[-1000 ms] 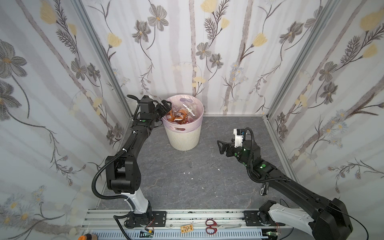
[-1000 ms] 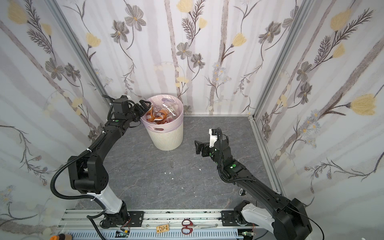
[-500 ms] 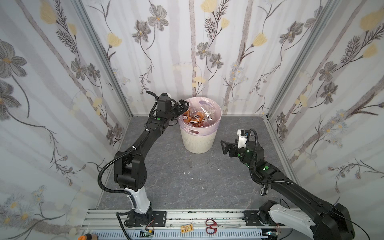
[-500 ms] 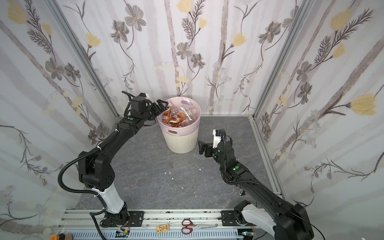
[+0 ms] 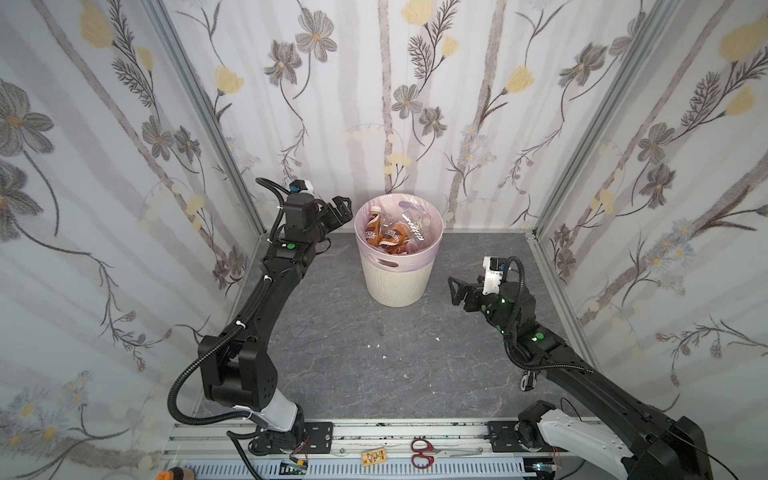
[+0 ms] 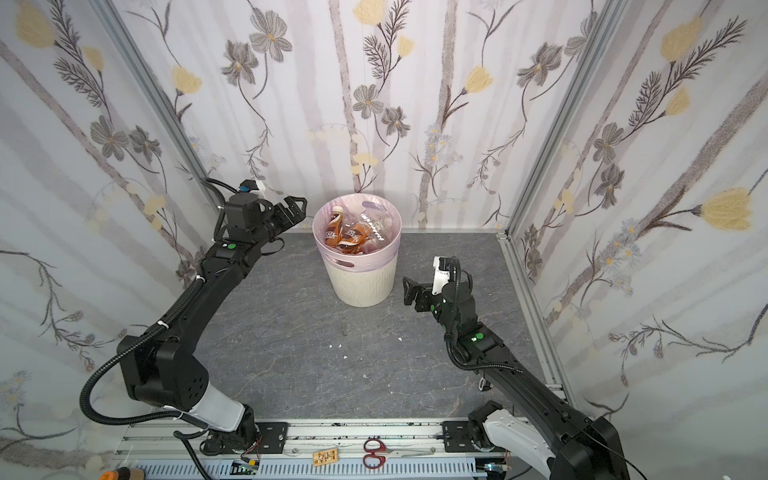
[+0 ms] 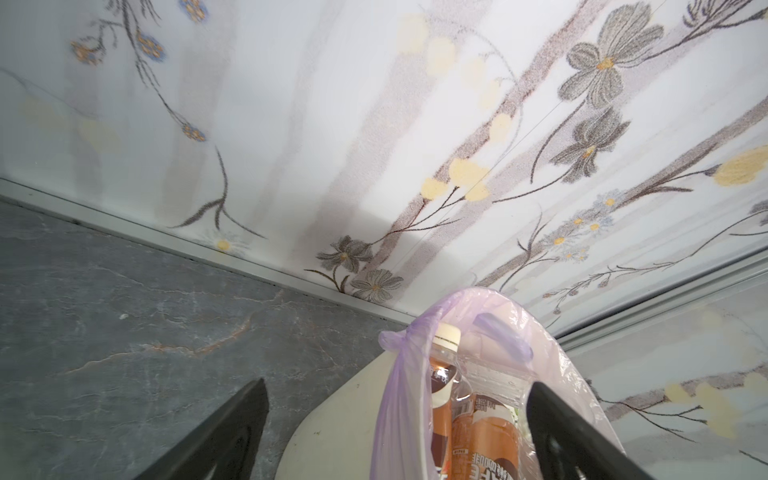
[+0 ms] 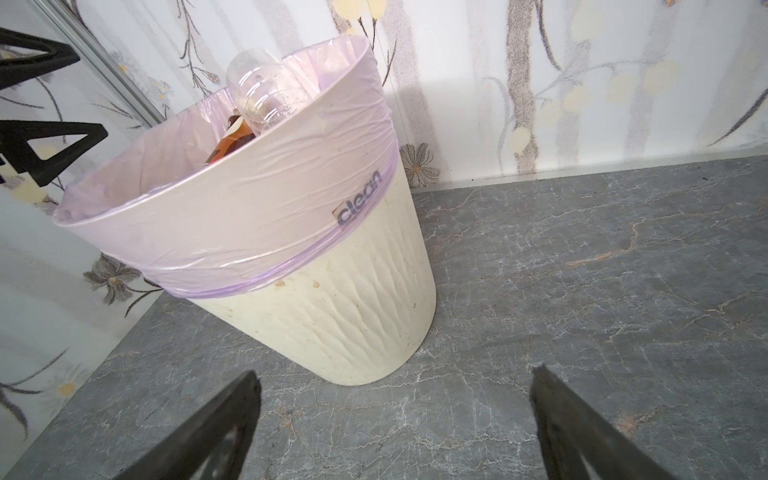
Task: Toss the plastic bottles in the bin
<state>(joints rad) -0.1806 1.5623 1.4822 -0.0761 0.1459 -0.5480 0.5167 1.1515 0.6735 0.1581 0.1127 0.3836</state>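
The bin (image 5: 397,282) (image 6: 361,286) stands near the back wall, cream and ribbed, lined with a pink bag. Several plastic bottles (image 5: 386,237) (image 6: 349,237), brown and clear, lie inside it. My left gripper (image 5: 343,210) (image 6: 295,210) hovers open and empty just left of the rim. In the left wrist view its jaws (image 7: 397,382) frame the bin's wall (image 7: 332,415) and the bottles (image 7: 478,432). My right gripper (image 5: 455,291) (image 6: 409,293) is open and empty, low to the bin's right. The right wrist view shows the gripper (image 8: 395,372) over bare floor, facing the bin (image 8: 332,316) and a clear bottle (image 8: 266,97).
Floral walls close in on the left, back and right of the grey stone-patterned floor (image 5: 353,353). A few white crumbs (image 5: 376,345) lie on it. Red scissors (image 5: 422,453) and a small tag (image 5: 373,457) rest on the front rail.
The bin has slid to the right along the back wall, with the left gripper beside its rim. The left gripper then drew back slightly left. The right gripper shifted a little right.
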